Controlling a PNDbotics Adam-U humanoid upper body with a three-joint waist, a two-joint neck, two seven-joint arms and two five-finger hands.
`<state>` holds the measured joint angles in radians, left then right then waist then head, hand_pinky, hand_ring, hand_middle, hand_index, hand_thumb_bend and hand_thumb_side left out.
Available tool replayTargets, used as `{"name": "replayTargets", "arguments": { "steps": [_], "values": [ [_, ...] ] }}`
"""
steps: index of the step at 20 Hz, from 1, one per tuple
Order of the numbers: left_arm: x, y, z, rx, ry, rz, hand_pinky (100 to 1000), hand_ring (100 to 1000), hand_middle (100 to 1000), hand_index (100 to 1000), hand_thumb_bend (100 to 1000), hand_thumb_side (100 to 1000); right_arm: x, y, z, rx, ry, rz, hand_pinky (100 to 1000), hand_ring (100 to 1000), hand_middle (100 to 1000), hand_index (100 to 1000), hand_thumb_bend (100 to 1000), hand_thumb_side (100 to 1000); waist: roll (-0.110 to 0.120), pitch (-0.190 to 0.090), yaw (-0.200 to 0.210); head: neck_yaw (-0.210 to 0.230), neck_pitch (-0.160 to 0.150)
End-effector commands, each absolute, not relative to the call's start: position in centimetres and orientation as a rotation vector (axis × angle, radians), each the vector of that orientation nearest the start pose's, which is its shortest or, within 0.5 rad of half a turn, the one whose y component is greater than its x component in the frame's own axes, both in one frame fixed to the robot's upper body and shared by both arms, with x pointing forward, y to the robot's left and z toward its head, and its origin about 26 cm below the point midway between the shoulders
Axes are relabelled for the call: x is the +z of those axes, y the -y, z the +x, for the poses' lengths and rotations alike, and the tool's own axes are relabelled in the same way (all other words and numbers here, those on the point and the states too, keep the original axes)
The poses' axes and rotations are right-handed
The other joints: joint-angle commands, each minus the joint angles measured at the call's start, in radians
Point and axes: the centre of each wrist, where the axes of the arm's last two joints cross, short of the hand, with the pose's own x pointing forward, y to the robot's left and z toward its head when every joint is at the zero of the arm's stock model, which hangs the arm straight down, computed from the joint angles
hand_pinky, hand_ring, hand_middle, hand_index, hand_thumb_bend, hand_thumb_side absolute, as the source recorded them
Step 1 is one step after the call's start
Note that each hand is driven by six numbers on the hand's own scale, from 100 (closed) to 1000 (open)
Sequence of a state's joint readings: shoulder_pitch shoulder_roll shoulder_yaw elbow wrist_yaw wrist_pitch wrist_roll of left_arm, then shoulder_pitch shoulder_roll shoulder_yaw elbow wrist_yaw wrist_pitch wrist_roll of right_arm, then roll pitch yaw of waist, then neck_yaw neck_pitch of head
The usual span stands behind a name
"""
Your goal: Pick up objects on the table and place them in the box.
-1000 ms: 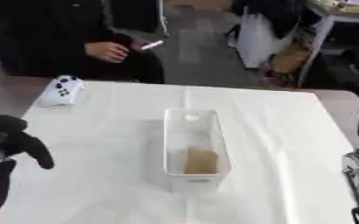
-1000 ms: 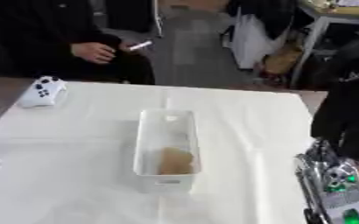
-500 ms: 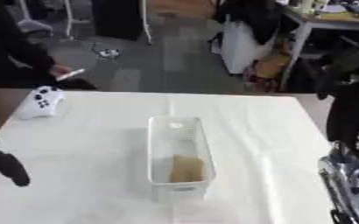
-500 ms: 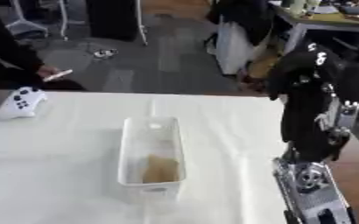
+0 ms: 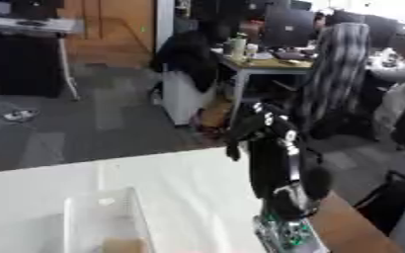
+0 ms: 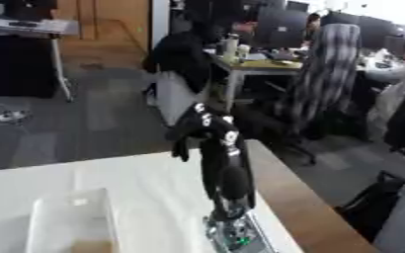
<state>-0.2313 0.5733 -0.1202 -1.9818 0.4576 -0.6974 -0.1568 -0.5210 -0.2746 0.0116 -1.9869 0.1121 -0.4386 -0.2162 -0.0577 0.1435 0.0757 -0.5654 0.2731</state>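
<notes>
Box (image 5: 102, 225), 7 o'clock on counter (image 5: 188, 183): thin, light plastic; take by rim. Right hand (image 5: 256, 126) raised, fingers curled, empty.

**Soft, blurred frames under even indoor light**

Both eye views are smeared by motion blur, with no crisp edges anywhere. Brightest light enters at the upper right of the frame. The white table (image 5: 180, 183) at the lower left glows pale, shadows faint. The background office is dim and hazy.
</notes>
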Motion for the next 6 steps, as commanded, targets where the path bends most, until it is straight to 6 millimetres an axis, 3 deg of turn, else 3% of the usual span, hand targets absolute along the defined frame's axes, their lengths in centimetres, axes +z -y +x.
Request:
{"name": "replayTargets", "arguments": {
  "steps": [1,4,6],
  "values": [
    [19.23,-27.50,29.00,0.735,-3.312,0.556,440,593,756,786,451,729,26.62,22.56,31.17,-0.236,-3.266,0.114,100,258,367,479,625,1000,0.002,-0.008,0.000,-0.083,-0.018],
    [19.08,-27.49,28.95,0.748,-3.314,0.556,439,593,757,787,442,740,26.67,22.22,31.16,-0.224,-3.266,0.039,100,256,366,480,591,1000,0.003,-0.004,-0.003,-0.127,-0.017],
    [18.95,-27.51,28.91,0.755,-3.321,0.552,439,593,765,788,435,749,26.69,22.08,31.15,-0.231,-3.264,-0.001,100,253,367,483,645,1000,0.003,-0.003,-0.004,-0.124,-0.011]
  ]
}}
